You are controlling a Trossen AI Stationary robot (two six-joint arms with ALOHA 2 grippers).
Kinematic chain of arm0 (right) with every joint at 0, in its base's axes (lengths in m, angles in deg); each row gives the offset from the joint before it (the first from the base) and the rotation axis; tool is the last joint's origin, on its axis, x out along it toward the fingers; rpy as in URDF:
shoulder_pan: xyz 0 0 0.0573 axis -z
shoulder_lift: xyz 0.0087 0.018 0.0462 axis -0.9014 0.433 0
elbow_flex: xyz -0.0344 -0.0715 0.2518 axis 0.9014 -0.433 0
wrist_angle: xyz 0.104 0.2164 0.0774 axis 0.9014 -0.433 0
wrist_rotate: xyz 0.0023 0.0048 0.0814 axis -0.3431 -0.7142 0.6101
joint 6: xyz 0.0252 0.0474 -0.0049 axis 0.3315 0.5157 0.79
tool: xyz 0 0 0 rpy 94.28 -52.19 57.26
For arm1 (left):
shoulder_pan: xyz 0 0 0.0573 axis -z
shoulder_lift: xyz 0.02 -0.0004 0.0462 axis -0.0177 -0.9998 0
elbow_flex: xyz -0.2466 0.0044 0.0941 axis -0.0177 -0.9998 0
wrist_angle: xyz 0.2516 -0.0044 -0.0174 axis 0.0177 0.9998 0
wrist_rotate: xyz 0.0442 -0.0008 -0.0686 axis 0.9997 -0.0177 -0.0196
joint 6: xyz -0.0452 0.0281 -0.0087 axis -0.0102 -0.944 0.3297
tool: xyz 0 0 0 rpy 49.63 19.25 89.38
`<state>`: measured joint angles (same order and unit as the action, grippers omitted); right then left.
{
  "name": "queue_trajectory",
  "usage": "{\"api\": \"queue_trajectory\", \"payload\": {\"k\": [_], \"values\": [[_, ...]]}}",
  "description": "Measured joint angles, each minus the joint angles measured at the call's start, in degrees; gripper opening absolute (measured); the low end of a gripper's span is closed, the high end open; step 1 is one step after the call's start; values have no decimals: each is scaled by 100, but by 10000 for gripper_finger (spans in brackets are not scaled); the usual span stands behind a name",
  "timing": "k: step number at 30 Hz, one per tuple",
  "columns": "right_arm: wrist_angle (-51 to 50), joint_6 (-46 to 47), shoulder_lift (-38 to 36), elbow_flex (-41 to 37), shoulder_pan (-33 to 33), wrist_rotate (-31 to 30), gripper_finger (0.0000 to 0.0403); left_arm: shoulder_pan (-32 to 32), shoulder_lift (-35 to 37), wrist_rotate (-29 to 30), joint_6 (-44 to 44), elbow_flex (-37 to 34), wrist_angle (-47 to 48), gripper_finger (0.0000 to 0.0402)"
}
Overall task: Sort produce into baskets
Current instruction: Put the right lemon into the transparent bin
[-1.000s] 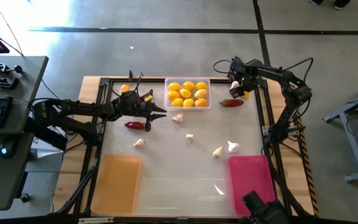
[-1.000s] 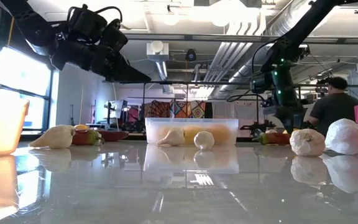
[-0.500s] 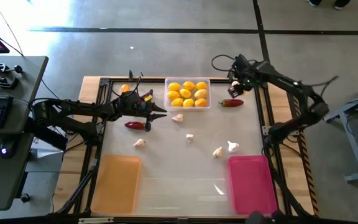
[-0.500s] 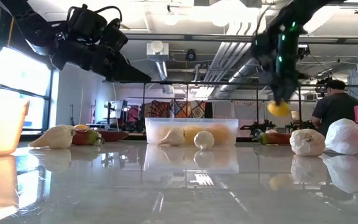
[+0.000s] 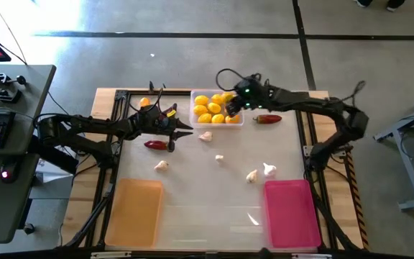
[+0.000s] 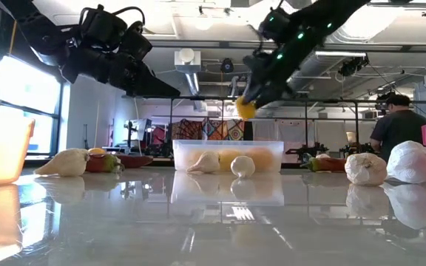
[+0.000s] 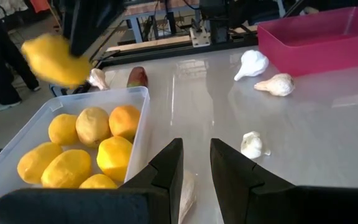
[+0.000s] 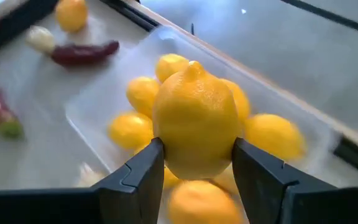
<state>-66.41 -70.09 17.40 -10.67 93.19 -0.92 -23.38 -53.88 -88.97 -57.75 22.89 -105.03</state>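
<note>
Standing nearest the camera side of the table, the orange tray (image 5: 134,212) and the pink tray (image 5: 291,214) flank a bare stretch, with garlic bulbs (image 5: 260,172) scattered just beyond them toward the middle. Farther back, the left gripper (image 5: 183,129) hovers with its fingers slightly spread and nothing between them, beside a dark red chili (image 5: 157,144) and short of the clear tray (image 5: 217,121) of lemons. Above that tray, the right gripper (image 5: 231,108) pinches a yellow lemon (image 8: 195,127) between both fingers, another chili (image 5: 268,119) lying just beside the tray.
</note>
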Motion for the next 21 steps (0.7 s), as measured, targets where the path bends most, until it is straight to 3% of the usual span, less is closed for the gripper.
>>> {"api": "queue_trajectory", "payload": {"k": [7,12,17,21], "values": [[381,1005,1013,0,-30,-31,164,0,-1,54,-89,0,2,66],[466,1415,1346,-2,-33,-110,164,0,0,59,-92,0,2,66],[434,1306,1451,-2,-30,-260,171,0,0,61,-92,0,4,66],[441,945,1379,-2,-86,-374,199,0,0,61,-90,0,4,66]]}}
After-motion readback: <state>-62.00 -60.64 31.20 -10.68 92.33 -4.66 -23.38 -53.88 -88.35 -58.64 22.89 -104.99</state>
